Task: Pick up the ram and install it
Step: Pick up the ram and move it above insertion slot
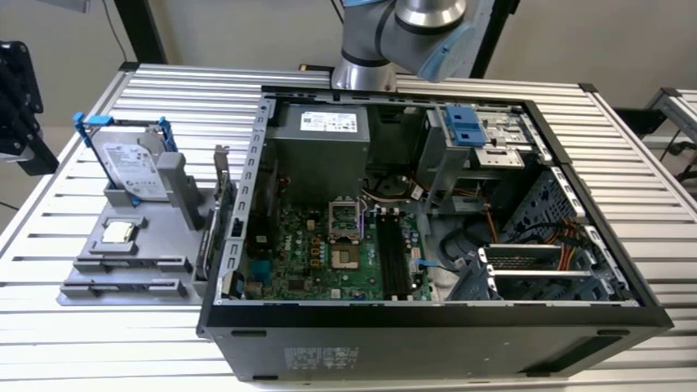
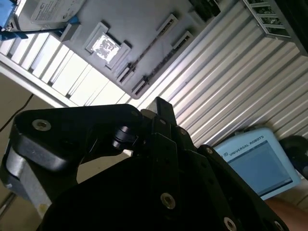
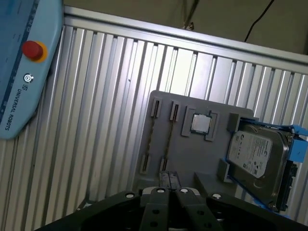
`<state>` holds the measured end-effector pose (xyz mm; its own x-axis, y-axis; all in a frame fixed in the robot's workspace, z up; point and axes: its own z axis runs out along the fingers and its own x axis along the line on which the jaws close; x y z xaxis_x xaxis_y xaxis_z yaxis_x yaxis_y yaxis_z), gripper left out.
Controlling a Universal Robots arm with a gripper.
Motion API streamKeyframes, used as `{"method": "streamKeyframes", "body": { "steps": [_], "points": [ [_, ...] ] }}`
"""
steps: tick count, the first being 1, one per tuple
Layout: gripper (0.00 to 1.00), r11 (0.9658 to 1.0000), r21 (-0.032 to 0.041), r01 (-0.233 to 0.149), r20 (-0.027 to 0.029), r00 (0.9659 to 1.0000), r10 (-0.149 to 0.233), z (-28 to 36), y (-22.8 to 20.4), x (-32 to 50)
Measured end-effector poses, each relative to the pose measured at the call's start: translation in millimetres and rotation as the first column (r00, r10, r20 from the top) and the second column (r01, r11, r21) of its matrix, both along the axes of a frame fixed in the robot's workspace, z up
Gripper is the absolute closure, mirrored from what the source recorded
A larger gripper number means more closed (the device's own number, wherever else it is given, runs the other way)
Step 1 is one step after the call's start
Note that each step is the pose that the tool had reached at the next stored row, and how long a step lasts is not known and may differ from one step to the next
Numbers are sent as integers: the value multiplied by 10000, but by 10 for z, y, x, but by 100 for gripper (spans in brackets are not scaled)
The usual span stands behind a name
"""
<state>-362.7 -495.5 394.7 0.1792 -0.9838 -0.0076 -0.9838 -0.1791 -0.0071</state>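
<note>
Arm: silver-grey tubular metal robot arm (image 1: 376, 49) w/ light-blue plastic joint cap (image 1: 446, 47). End tool: matte-black angular gripper (image 3: 168, 179), stacked linkage plates. Small silver round screws (image 2: 42, 125) across the body in both wrist views.

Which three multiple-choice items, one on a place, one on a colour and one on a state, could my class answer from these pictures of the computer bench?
1. In the exterior view, where does the grey tray stand relative to the computer case?
A) inside it
B) on the exterior view's left of it
C) on the exterior view's right of it

2. What colour is the bracket around the hard drive?
A) blue
B) red
C) yellow

3. In what state is the computer case?
A) shut by a side panel
B) covered with a cloth
C) open, with the motherboard exposed

Answers:
1 B: the tray sits outside the case, beside its wall on that side.
2 A: the bracket's arms and handle are blue.
3 C: the board and cables show through the open side.
</note>
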Motion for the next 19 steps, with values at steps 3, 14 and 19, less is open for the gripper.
{"method": "streamKeyframes", "body": {
  "steps": [3,14,19],
  "points": [
    [100,10000,5,-3,0,10000,3,0,0,0],
    [100,9859,7,1672,0,9859,-1672,-15,0,0],
    [100,9806,7,1960,0,9806,-1960,-18,0,0]
  ]
}}
